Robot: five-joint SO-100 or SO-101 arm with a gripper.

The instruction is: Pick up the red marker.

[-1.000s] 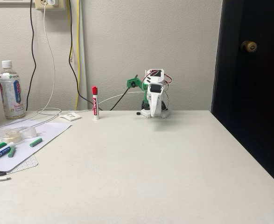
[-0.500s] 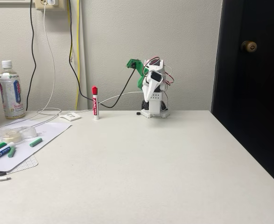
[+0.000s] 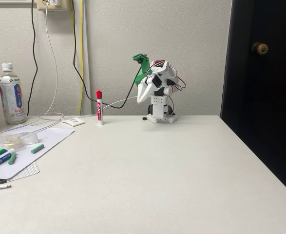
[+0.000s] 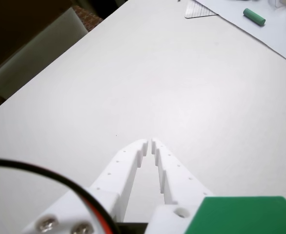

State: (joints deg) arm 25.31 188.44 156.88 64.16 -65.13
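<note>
White bench (image 3: 147, 170) is stretching out, red marker (image 3: 99, 107) standing upright by the wall, well left of the arm in the fixed view. Gripper (image 4: 149, 143) is hovering nearly closed, empty. It should be opening wide, swinging left, approaching level.

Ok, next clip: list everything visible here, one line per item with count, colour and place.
red marker: 1, white barrel, red cap, standing upright near the wall, left of the arm's base in the fixed view.
markers: 2, one green, one blue, lying on the paper at far left.
loose green pieces: 2, on the paper.
paper sheet: 1, white, left of table.
tape roll: 1, clear, on the paper.
bottle: 1, clear with white cap, back left.
cables: several, black, white, yellow, along the wall.
table: 1, white.
door: 1, dark, right.
pincer: 1, white, nearly shut, raised above the table.
</note>
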